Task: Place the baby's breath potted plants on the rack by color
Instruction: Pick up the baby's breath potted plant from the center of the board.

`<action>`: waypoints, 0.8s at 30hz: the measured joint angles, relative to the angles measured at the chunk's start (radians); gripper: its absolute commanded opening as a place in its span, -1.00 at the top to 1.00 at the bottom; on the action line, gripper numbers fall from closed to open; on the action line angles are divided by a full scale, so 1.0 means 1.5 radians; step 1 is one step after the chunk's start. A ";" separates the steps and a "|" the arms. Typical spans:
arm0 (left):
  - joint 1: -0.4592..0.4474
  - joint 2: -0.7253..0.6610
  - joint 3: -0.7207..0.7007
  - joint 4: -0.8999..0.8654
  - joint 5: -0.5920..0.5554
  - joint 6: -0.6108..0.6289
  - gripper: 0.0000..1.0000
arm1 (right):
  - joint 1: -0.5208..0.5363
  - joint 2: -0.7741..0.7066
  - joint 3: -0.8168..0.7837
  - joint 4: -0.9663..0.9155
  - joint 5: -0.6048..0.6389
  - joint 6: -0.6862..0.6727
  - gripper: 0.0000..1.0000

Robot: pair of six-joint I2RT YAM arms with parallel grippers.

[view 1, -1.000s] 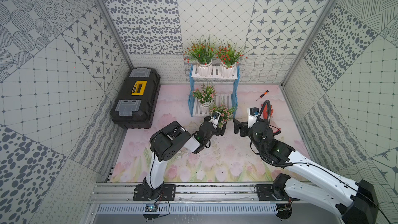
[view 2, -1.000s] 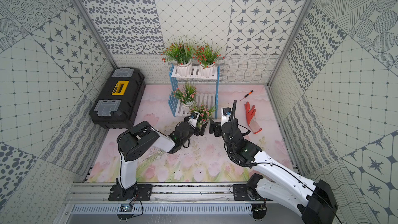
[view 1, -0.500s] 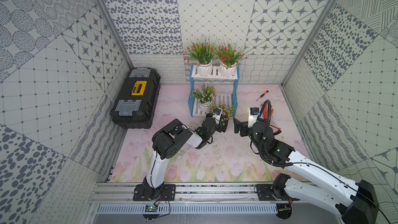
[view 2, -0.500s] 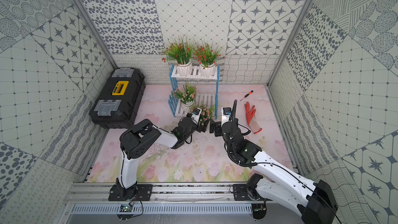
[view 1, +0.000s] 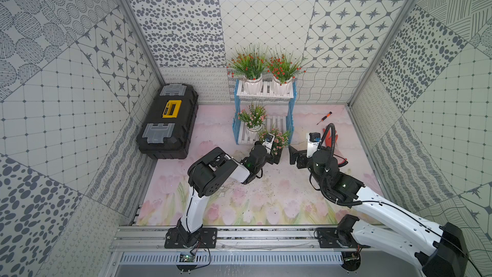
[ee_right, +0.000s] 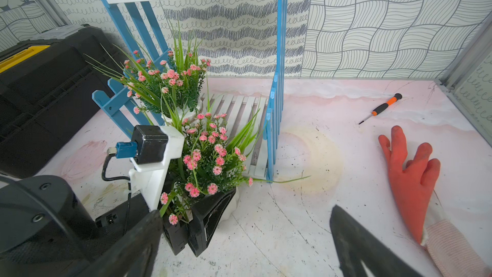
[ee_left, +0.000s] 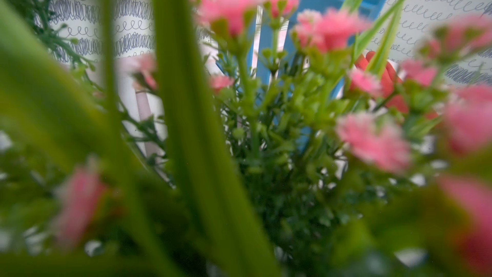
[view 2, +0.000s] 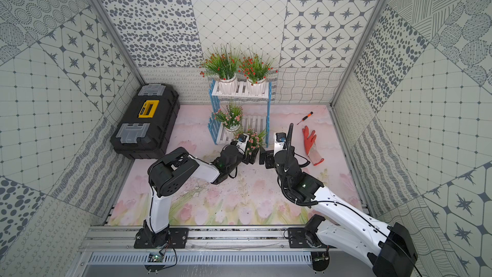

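The last pink plant point(ee_right: 210, 161) stands on the table, just in front of the lower shelf of the rack point(ee_right: 278, 49). The left gripper point(ee_right: 191, 225) has its jaws spread wide on either side of the pot, not visibly clamped. Already placed: one red plant point(view 1: 249, 63) and a second red plant point(view 1: 283, 66) on the top shelf, and the other pink plant point(view 1: 253, 117) below. Only this pot remains. The right gripper point(ee_right: 245, 211) hovers nearby, wide and empty.

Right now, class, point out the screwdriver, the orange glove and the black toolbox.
screwdriver point(ee_right: 386, 105): right wrist view, on its handle.
orange glove point(ee_right: 411, 182): right wrist view, on the palm.
black toolbox point(view 1: 170, 123): a top view, on the middle of its lid.
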 measured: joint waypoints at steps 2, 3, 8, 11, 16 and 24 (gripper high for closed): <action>0.000 0.000 0.002 -0.005 0.000 -0.002 -0.97 | 0.000 0.000 0.000 0.001 -0.001 0.000 -0.96; 0.000 0.000 0.003 -0.007 0.000 -0.004 -0.97 | 0.000 0.000 0.000 0.001 -0.001 0.000 -0.96; -0.001 0.000 0.008 -0.016 0.002 -0.006 -0.81 | 0.000 0.000 0.000 0.002 -0.001 0.000 -0.96; -0.001 -0.001 0.008 -0.015 0.002 -0.003 -0.67 | 0.000 0.000 0.000 0.001 -0.001 0.000 -0.96; 0.000 -0.008 0.001 -0.010 0.001 0.001 -0.53 | 0.000 0.000 0.000 0.003 -0.001 0.001 -0.96; -0.001 -0.032 -0.030 0.007 0.001 0.001 -0.50 | -0.001 0.000 -0.005 0.004 -0.001 0.001 -0.96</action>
